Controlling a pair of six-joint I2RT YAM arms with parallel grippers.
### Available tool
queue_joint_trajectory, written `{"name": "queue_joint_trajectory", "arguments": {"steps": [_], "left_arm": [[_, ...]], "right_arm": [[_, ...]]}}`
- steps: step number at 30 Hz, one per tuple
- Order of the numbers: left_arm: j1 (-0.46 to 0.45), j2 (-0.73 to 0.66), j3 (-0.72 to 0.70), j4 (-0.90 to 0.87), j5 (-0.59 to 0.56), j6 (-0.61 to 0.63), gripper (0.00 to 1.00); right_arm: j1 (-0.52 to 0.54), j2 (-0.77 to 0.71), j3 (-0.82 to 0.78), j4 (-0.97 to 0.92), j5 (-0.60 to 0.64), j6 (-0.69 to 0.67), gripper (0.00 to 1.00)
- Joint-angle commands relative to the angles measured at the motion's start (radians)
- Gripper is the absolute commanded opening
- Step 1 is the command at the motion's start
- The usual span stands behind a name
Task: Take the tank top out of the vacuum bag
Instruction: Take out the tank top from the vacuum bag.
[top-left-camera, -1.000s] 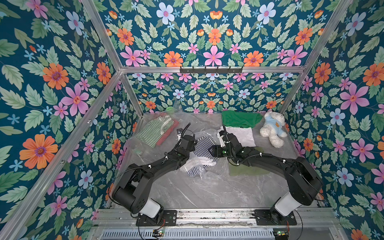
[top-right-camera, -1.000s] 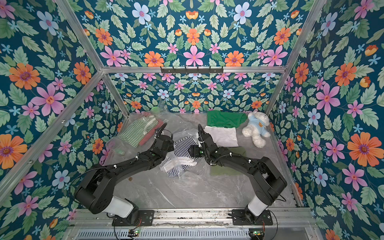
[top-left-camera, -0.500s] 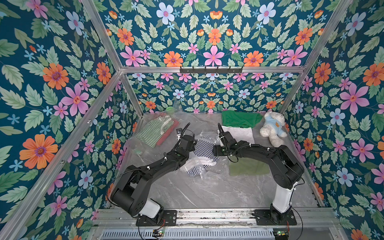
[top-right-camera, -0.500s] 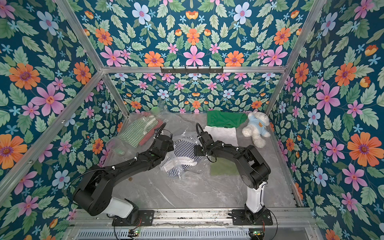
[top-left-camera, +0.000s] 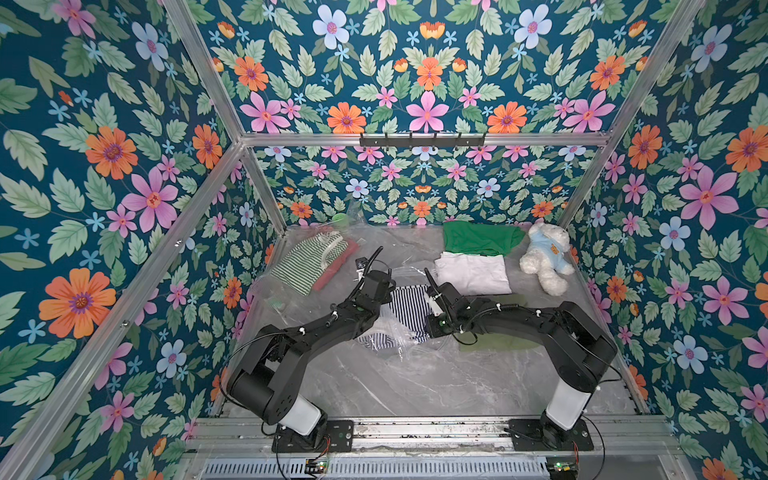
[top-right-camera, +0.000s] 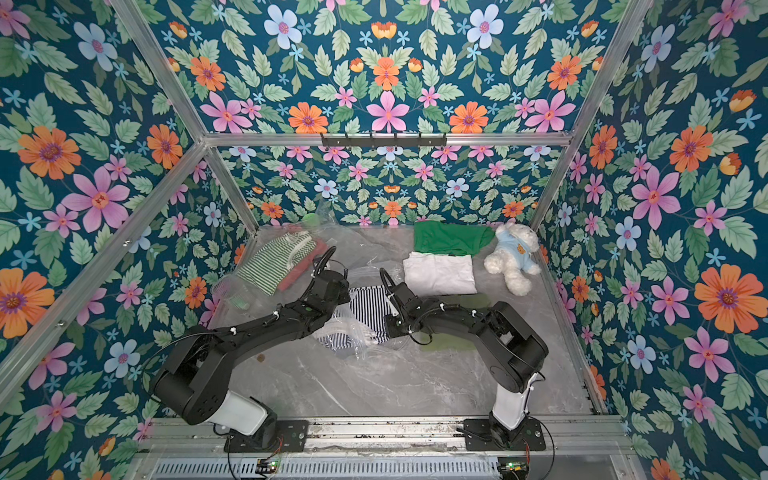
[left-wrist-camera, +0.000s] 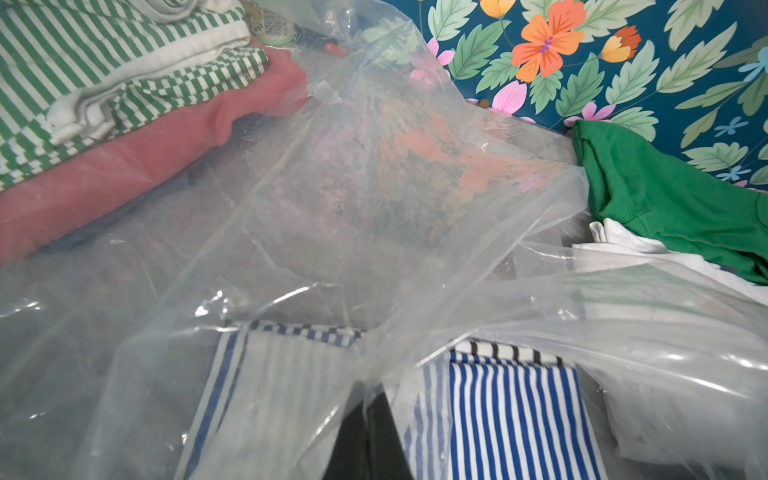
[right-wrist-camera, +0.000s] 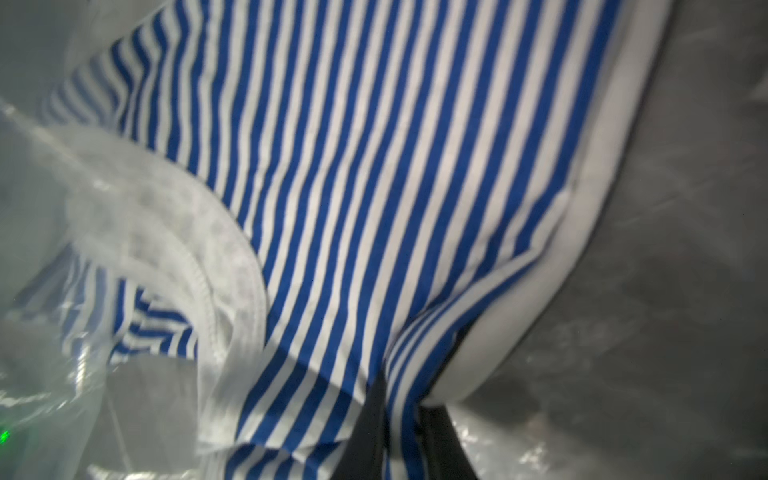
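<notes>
Enclosing a grey marble tabletop (top-left-camera: 415, 386), floral walls (top-left-camera: 424, 83) surround the vacuum bag (left-wrist-camera: 374, 208).

tank top (top-left-camera: 409, 309): blue-and-white stripes, rumpled, partly under plastic, just left of the white folded shirt (top-left-camera: 471, 274).
vacuum bag (left-wrist-camera: 332, 187): clear, crinkled, loosely draped over it.

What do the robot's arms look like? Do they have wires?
Both the left arm and right arm are chunky and black, with rounded joints. Each has a white part near its base. Thin black cables loop along them, held by little white ties, and a tiny green light glows on each. The right gripper has black fingers too.
</notes>
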Motion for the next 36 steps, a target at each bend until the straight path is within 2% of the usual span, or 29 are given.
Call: {"name": "queue_joint_trajectory", "arguments": {"steps": [1, 5, 7, 11, 17, 22, 25, 30, 33, 36], "left_arm": [[-0.002, 0.006, 0.010, 0.024, -0.004, -0.013, 0.00], [-0.002, 0.011, 0.015, 0.025, -0.003, -0.011, 0.00], [-0.003, 0.015, 0.017, 0.027, 0.002, -0.010, 0.00], [-0.006, 0.017, 0.022, 0.024, 0.004, -0.010, 0.00], [-0.008, 0.013, 0.021, 0.019, -0.003, -0.010, 0.00], [-0.015, 0.026, 0.030, 0.021, 0.006, -0.011, 0.00], [-0.019, 0.027, 0.033, 0.018, 0.003, -0.010, 0.00], [-0.020, 0.033, 0.037, 0.018, 0.001, -0.011, 0.00], [-0.022, 0.033, 0.037, 0.018, 0.000, -0.010, 0.00], [-0.022, 0.033, 0.039, 0.015, -0.002, -0.010, 0.00]], "right_arm": [[0.036, -0.053, -0.026, -0.014, -0.026, 0.005, 0.27], [0.022, -0.157, -0.075, 0.038, 0.057, 0.061, 0.59], [-0.024, -0.170, -0.090, 0.060, 0.052, 0.120, 0.69], [-0.111, -0.139, -0.103, 0.138, -0.038, 0.210, 0.73], [-0.120, -0.036, -0.043, 0.139, -0.087, 0.211, 0.73], [-0.120, 0.061, 0.024, 0.074, -0.104, 0.218, 0.66], [-0.120, 0.068, 0.036, 0.078, -0.120, 0.210, 0.60], [-0.111, 0.046, 0.068, 0.076, -0.155, 0.180, 0.18], [-0.086, 0.001, 0.083, 0.087, -0.164, 0.134, 0.04], [-0.057, -0.048, 0.082, 0.133, -0.185, 0.104, 0.02]]}}
